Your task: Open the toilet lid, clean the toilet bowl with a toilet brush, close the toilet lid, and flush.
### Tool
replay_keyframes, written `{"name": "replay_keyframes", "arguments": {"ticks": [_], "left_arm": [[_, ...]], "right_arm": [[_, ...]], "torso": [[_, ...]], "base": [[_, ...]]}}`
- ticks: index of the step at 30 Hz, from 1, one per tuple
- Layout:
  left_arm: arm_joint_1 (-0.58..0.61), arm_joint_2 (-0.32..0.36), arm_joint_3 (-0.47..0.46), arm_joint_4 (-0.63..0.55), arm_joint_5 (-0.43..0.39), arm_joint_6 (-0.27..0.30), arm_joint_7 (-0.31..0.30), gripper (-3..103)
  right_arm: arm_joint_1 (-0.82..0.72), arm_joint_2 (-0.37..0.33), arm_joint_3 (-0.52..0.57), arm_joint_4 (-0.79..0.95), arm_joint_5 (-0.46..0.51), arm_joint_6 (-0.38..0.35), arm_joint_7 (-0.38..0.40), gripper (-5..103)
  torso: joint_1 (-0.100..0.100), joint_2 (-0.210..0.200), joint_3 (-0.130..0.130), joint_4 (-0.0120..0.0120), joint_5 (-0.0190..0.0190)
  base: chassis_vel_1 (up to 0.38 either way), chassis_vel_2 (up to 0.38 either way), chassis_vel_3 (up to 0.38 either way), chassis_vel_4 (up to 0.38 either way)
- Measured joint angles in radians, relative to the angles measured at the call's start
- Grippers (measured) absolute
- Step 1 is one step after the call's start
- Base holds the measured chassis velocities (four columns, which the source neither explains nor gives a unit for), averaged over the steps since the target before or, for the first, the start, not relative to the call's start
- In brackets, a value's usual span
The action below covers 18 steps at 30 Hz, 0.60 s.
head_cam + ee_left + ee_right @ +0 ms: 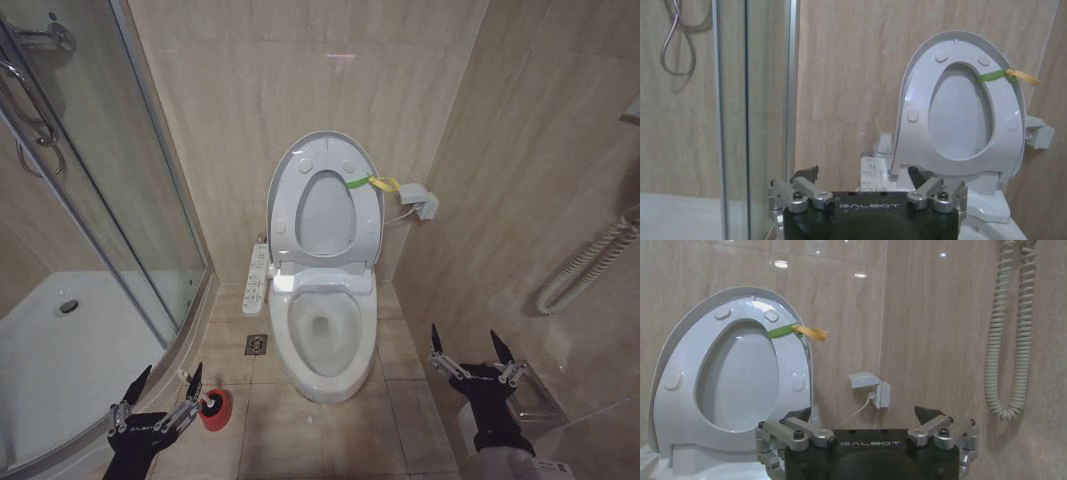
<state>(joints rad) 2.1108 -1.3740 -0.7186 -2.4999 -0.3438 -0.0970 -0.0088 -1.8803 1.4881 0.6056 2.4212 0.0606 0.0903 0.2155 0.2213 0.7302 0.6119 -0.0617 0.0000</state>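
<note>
The toilet lid stands raised against the back wall with the ring seat up in front of it; a yellow-green strap hangs at its edge. Below it the white toilet bowl lies uncovered, with the button panel along its left side. The toilet brush sits in its red holder cup on the floor left of the bowl. My left gripper is open just beside that cup. My right gripper is open and holds nothing, low on the right. The wrist views face the raised lid.
A curved glass shower enclosure closes off the left side. A floor drain lies left of the bowl. On the right wall hang a coiled hose and a small outlet box. A metal fixture sits behind the right gripper.
</note>
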Motion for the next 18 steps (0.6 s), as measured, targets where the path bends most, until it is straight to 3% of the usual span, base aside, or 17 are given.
{"name": "replay_keyframes", "arguments": {"ticks": [18], "left_arm": [[0.0,0.0,0.0,0.0,0.0,0.0,0.0,92]], "right_arm": [[0.0,0.0,0.0,0.0,0.0,0.0,0.0,100]], "torso": [[0.0,0.0,0.0,0.0,0.0]], "base": [[0.0,0.0,0.0,0.0]]}}
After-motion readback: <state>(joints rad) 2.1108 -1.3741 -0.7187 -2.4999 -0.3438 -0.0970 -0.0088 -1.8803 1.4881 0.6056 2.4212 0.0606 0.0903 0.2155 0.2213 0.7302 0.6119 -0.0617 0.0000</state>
